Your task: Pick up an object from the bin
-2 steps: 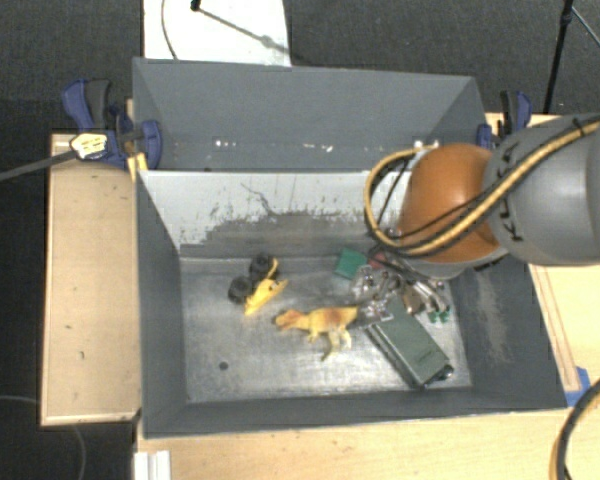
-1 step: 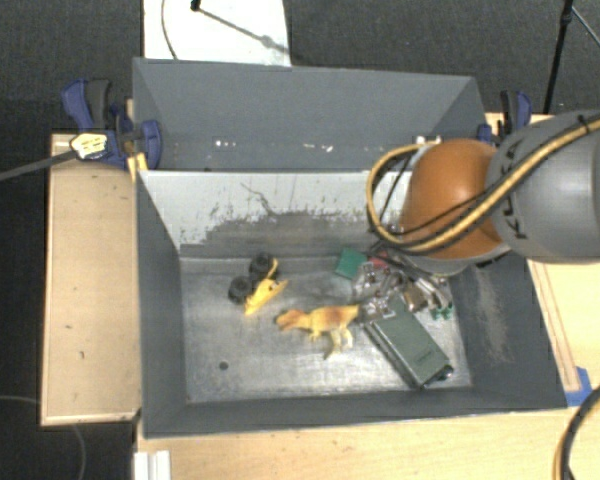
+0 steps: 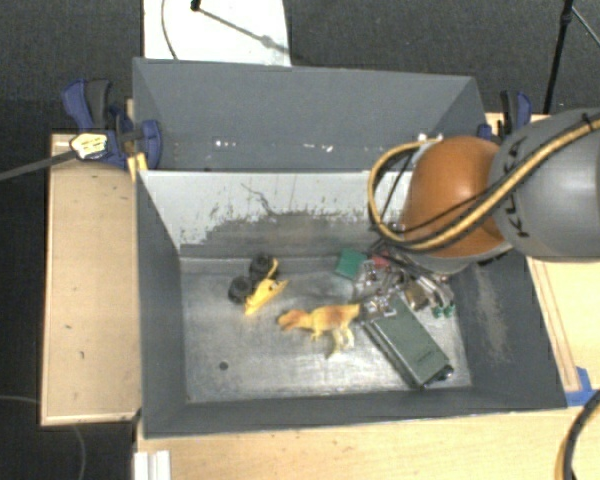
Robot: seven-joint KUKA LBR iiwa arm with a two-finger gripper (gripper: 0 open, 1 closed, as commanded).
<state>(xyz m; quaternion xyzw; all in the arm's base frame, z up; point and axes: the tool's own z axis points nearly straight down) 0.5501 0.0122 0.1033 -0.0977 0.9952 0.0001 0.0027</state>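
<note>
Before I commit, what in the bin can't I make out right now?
Camera view:
Small green object: right side hidden by the pincer; kind unclear.
Dark green flat rectangular block: upper end under the pincer.
Floor of the grey metal bin beneath the orange wrist cover: hidden.

An orange-yellow toy dinosaur (image 3: pixel 325 320) lies on its side on the bin (image 3: pixel 280 363) floor. Just right of it a dark flat block (image 3: pixel 412 346) lies slantwise. Above the dinosaur sits a small green piece (image 3: pixel 351 263); to its left, a yellow-and-black toy vehicle (image 3: pixel 255 283).
</note>
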